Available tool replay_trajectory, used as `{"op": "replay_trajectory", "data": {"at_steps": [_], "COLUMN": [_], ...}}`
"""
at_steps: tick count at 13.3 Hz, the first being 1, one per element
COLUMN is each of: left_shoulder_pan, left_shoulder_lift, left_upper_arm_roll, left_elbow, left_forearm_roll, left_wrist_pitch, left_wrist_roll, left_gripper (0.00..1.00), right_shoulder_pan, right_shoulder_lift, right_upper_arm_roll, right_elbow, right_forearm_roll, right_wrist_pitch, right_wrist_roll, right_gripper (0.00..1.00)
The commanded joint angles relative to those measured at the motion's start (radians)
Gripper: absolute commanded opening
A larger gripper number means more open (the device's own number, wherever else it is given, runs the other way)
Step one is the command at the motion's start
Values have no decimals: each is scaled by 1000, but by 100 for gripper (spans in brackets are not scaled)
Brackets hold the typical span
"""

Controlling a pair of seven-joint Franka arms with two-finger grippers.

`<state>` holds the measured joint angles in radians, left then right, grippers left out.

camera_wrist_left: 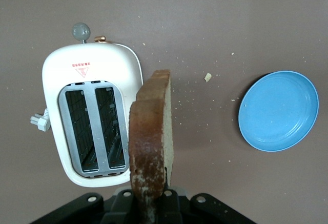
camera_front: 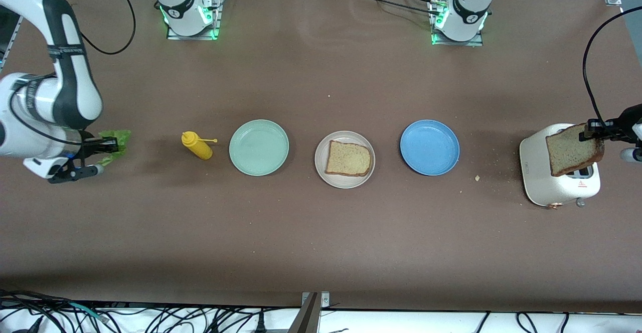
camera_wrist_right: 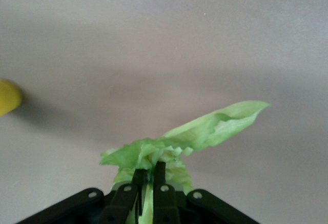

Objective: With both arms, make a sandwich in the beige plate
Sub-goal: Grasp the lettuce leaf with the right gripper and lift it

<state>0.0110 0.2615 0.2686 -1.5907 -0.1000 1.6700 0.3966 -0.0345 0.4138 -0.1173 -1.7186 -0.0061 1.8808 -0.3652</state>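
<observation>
Right claw [camera_front: 108,146] pinching the lettuce leaf [camera_front: 115,143] over the desk's right-arm end, left claw [camera_front: 591,131] gripping a bread slice [camera_front: 573,150] above the toaster [camera_front: 559,172] (beige plate [camera_front: 321,165] holds one slice [camera_front: 349,158]); the limp leaf, held by one edge, could slip free.

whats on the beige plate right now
One bread slice lies flat on the beige plate, nothing on top of it. Whatever might be under the slice is hidden.

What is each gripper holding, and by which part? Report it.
The left gripper pinches a bread slice by its crust edge, over the toaster. The right gripper pinches a lettuce leaf at one bunched end, above the table.
</observation>
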Motion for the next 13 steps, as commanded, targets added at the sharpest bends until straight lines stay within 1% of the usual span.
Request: {"op": "replay_trajectory", "data": {"at_steps": [1,2,4,6,9,10,11,13], "left_shoulder_pan": [-23,-26,-29,-34,-45,-45,-45,-43], "left_shoulder_lift": [18,16,18,19,19,19,19,19], "left_upper_arm_roll": [3,1,0,-2,-6,-6,-6,-6], "left_elbow": [38,38,38,37,38,38,38,38], "left_forearm_roll": [-24,-24,-46,-53,-53,-53,-53,-53], "left_wrist_pitch": [-41,-42,-44,-45,-56,-55,-56,-55], "left_wrist_roll": [5,5,7,5,5,5,5,5], "left_gripper": [0,0,0,0,0,0,0,0], "right_shoulder_pan": [22,28,30,42,106,122,128,136], "right_shoulder_lift": [19,14,14,10,-10,-15,-33,-36], "right_upper_arm_roll": [8,8,15,36,56,89,134,239], "right_elbow": [149,172,233,237,237,237,237,237], "right_forearm_roll": [9,35,116,184,248,277,278,273], "right_wrist_pitch": [-158,-196,-274,-279,-327,-330,-328,-318], "right_wrist_roll": [2,2,44,109,332,444,562,754], "right_gripper": [0,0,0,0,0,0,0,0]}}
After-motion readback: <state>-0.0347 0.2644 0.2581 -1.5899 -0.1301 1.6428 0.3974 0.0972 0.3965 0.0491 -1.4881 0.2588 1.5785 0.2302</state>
